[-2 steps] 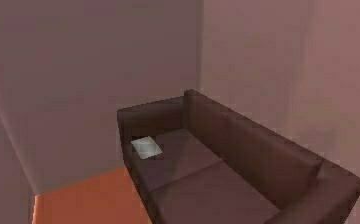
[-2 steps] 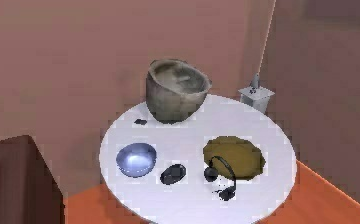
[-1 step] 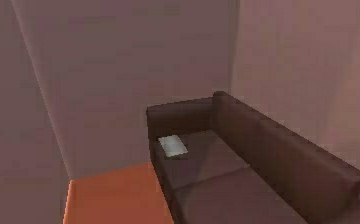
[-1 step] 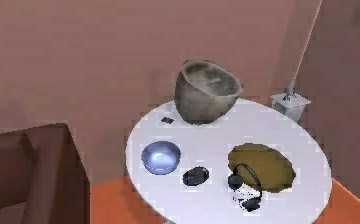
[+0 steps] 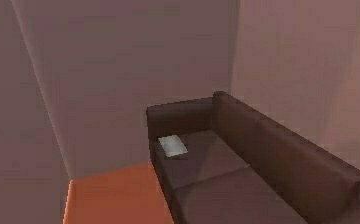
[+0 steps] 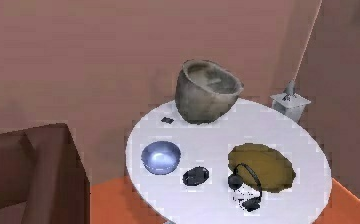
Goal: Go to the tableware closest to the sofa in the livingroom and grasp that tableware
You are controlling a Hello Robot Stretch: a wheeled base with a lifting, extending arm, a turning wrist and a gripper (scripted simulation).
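Note:
A small shiny blue-grey bowl point(image 6: 160, 157) sits on the round white table point(image 6: 288, 130), on the side nearest the dark brown sofa's arm point(image 6: 33, 165). A large grey-brown pot-like vessel point(image 6: 208, 90) stands at the table's far edge. A flat brown round plate-like disc point(image 6: 263, 165) lies toward the arm side view's right. Between bowl and disc rests a small dark blob point(image 6: 196, 176). A small dark-and-white object point(image 6: 246, 190) lies at the disc's near edge. In the forward view the same kind of sofa point(image 5: 258, 150) runs along the wall.
A pale flat item point(image 5: 173, 147) lies on the sofa seat. Orange rug point(image 5: 113, 200) covers the floor beside the sofa and under the table point(image 6: 118, 205). A thin floor-lamp pole with a pale base point(image 6: 291, 98) stands behind the table. Walls close in behind.

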